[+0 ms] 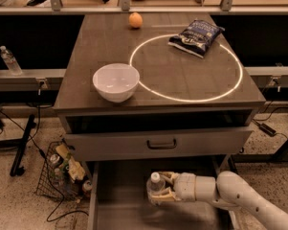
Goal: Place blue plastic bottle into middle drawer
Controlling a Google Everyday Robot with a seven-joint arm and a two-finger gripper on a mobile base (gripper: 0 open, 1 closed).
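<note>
While the gripper (163, 189) is clamped round the blue plastic bottle (155, 185) over the middle drawer (116, 210), I'd ease it down well inside the left edge before releasing.

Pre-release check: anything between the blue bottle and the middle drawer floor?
Nothing visible does. The claw grips the blue plastic bottle right over the open middle drawer, and no object shows on the drawer floor beneath it.
</note>
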